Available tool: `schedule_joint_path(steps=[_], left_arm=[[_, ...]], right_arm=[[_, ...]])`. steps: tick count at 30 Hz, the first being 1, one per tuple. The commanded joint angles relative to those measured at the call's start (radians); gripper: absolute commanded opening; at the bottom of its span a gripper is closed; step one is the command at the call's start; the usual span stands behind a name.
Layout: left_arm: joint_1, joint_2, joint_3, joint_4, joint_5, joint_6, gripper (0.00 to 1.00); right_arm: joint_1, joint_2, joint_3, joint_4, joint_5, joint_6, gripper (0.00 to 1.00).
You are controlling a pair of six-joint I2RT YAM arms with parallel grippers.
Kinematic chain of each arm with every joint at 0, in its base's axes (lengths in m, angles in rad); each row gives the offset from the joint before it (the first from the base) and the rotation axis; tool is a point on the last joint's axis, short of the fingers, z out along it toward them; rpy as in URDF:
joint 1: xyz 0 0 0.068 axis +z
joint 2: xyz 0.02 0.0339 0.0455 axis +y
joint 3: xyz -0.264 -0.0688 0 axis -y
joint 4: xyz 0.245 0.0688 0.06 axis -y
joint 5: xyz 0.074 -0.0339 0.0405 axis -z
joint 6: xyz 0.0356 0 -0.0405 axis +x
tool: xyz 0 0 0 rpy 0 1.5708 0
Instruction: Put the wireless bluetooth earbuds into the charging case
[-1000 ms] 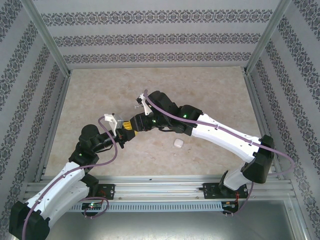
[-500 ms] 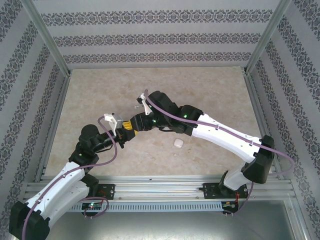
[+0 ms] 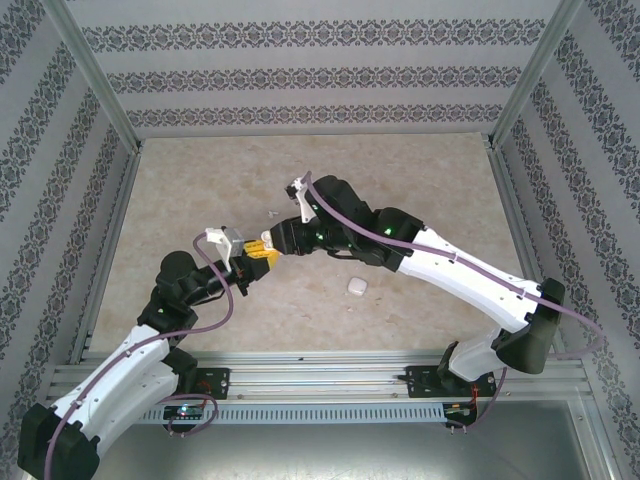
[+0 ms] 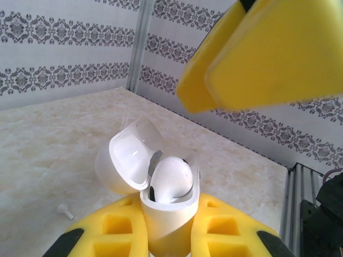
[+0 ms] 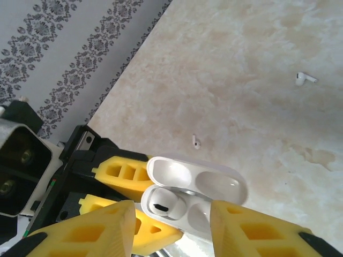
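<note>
Left gripper [image 4: 169, 230] clenched on open case [image 4: 128, 155], earbud [image 4: 172, 176] sitting proud in it. Right gripper [image 5: 170, 227] released, empty, above. Push off-centre and you'll tip the case or pop it out. Second earbud [image 5: 305, 78] loose on worktop [image 5: 257, 43].

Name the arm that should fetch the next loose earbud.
Right, probably. The left jaws are shut on the open charging case, one earbud seated inside. The right jaws stand open and empty above it, free to reach a loose earbud on the table.
</note>
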Motion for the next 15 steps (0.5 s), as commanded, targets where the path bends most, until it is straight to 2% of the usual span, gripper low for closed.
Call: schedule_joint_path(steps=[1, 9, 12, 15], left_arm=[[-0.003, -0.016, -0.033, 0.036, -0.025, 0.000, 0.00], [-0.003, -0.026, -0.065, 0.006, -0.052, 0.012, 0.00], [-0.003, -0.051, -0.050, -0.086, -0.097, 0.053, 0.00], [-0.003, -0.103, -0.033, -0.191, -0.158, 0.101, 0.00]], right_arm=[[-0.038, -0.035, 0.037, -0.044, 0.026, -0.013, 0.41], [-0.194, 0.024, 0.036, -0.154, 0.041, 0.021, 0.41], [-0.255, 0.110, 0.070, -0.216, 0.030, 0.034, 0.42], [-0.275, 0.215, 0.134, -0.260, 0.047, 0.022, 0.42]])
